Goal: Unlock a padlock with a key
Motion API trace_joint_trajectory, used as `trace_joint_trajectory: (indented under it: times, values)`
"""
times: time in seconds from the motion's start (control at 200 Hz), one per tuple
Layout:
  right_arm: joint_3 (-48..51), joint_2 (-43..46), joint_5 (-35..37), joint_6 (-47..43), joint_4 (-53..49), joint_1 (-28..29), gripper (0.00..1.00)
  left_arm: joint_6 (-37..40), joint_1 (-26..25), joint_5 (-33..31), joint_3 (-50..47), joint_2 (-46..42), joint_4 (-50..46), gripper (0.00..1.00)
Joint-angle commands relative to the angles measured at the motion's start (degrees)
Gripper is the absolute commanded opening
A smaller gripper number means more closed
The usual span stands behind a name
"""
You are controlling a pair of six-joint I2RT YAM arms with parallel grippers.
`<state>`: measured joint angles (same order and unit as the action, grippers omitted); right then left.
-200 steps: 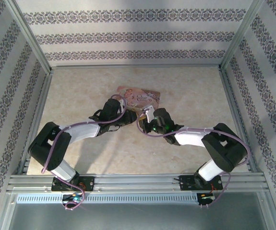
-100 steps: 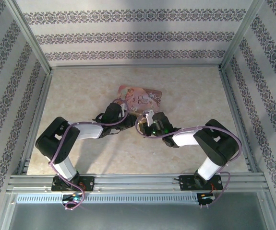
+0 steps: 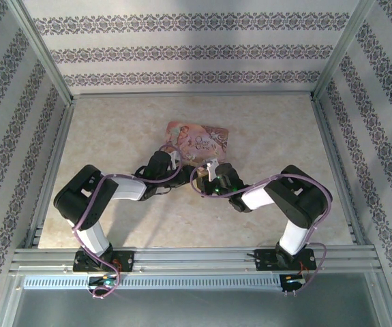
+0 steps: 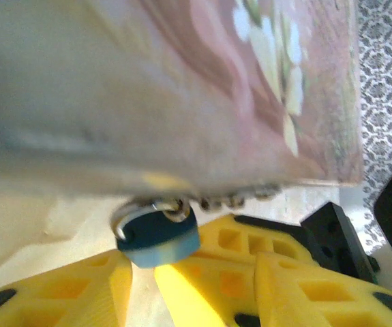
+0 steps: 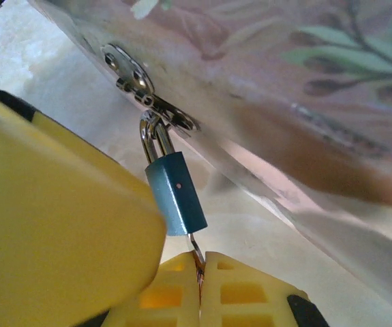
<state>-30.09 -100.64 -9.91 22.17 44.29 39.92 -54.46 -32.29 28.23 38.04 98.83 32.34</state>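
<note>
The padlock (image 5: 175, 194) is a small blue block with a silvery shackle, hanging from the hasp (image 5: 138, 85) of a pink illustrated tin (image 3: 199, 138). The key (image 5: 195, 244) sticks out of its underside, and my right gripper (image 5: 200, 262) is shut on the key's other end. In the left wrist view the padlock (image 4: 158, 236) sits just past my left gripper (image 4: 192, 262), whose yellow fingers (image 4: 59, 289) stand apart on either side without clamping it. One left finger (image 5: 52, 225) lies close beside the padlock. In the top view, my left gripper (image 3: 175, 163) and right gripper (image 3: 206, 170) meet at the tin's near edge.
The tin lies on a beige table (image 3: 114, 129), inside a frame with patterned walls (image 3: 182, 51). An aluminium rail (image 3: 196, 259) runs along the near edge by the arm bases. The tin fills much of both wrist views.
My left gripper's fingers have spread and let go of the padlock. Both arms have folded their elbows lower and closer in. The right gripper stays shut on the key.
</note>
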Motion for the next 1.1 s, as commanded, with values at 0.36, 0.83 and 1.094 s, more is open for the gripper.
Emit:
trace_joint_trajectory:
  times: [0.36,0.83,1.094]
  values:
    - [1.02,-0.53,-1.16,5.21,6.24,1.03,0.0,5.96,6.7,-0.2,-7.29,-25.42,-16.49,0.66]
    - [2.53,0.53,-2.04,19.03,9.8,2.45,0.0,-3.04,10.63,2.16,-17.58,-29.12,-1.36,0.66]
    - [2.72,0.8,-3.44,28.26,11.43,3.65,0.0,-6.63,10.67,4.07,-18.42,-23.98,6.56,0.56]
